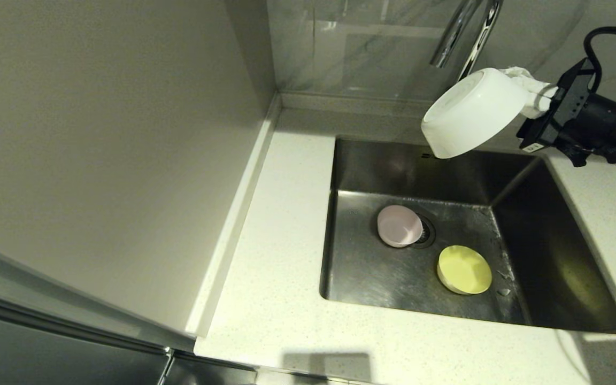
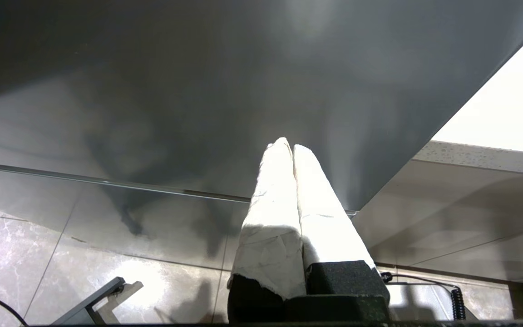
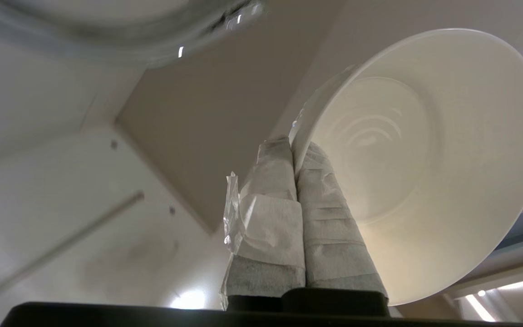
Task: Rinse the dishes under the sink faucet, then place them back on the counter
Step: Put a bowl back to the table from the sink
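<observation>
My right gripper (image 1: 527, 93) is shut on the rim of the white bowl (image 1: 471, 112), holding it tilted in the air over the back of the sink (image 1: 554, 256), just below the chrome faucet spout (image 1: 449, 37). In the right wrist view the bowl (image 3: 425, 172) shows its inside, its rim pinched between the taped fingers (image 3: 325, 218). No water stream is visible. The pale pink bowl (image 1: 399, 225) lies by the drain and the yellow-green bowl (image 1: 464, 269) sits on the sink floor. My left gripper (image 2: 291, 147) is shut on nothing, parked low beside a cabinet, out of the head view.
The off-white speckled counter (image 1: 276, 256) runs left of and in front of the sink, with a low raised edge along the grey wall (image 1: 99, 133). Grey marbled tiles (image 1: 361, 48) stand behind the faucet. A floor of marbled tiles (image 2: 61, 272) shows beneath the left gripper.
</observation>
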Motion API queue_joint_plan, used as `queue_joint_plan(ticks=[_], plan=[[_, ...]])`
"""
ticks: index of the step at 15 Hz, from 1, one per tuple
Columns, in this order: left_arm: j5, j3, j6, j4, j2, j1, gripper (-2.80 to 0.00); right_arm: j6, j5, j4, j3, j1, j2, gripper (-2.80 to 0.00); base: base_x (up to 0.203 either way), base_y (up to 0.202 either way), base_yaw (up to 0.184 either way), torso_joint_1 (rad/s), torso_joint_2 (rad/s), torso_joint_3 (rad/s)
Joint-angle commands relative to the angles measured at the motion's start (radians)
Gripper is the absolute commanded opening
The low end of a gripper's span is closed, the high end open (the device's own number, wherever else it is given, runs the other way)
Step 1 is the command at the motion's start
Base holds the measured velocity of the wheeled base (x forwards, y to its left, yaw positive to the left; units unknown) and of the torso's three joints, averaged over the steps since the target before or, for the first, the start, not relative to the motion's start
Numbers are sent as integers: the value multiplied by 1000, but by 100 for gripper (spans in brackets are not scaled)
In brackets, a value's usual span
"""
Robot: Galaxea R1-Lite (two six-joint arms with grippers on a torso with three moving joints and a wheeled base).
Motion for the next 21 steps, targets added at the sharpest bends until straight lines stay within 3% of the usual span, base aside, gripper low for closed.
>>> queue_joint_plan(ticks=[1,5,8,11,13,16,19,21], plan=[[0,0,-1,0,-2,0,-280,17,4,-38,25,-9,-5,-280,0,0,0,0,0,0],[0,0,-1,0,-2,0,-280,22,-6,-38,-120,-28,0,-280,0,0,0,0,0,0],[0,0,-1,0,-2,0,-280,112,-154,-40,-259,-36,13,-280,0,0,0,0,0,0],[0,0,-1,0,-2,0,-280,109,-134,-54,-159,-46,11,-280,0,0,0,0,0,0],[0,0,-1,0,-2,0,-280,59,-16,-83,-66,-61,1,-280,0,0,0,0,0,0],[0,0,-1,0,-2,0,-280,-37,105,-89,-69,-144,-6,-280,0,0,0,0,0,0],[0,0,-1,0,-2,0,-280,-176,398,-87,-53,-205,-8,-280,0,0,0,0,0,0],[0,0,-1,0,-2,0,-280,-323,522,-87,-17,-263,-7,-280,0,0,0,0,0,0]])
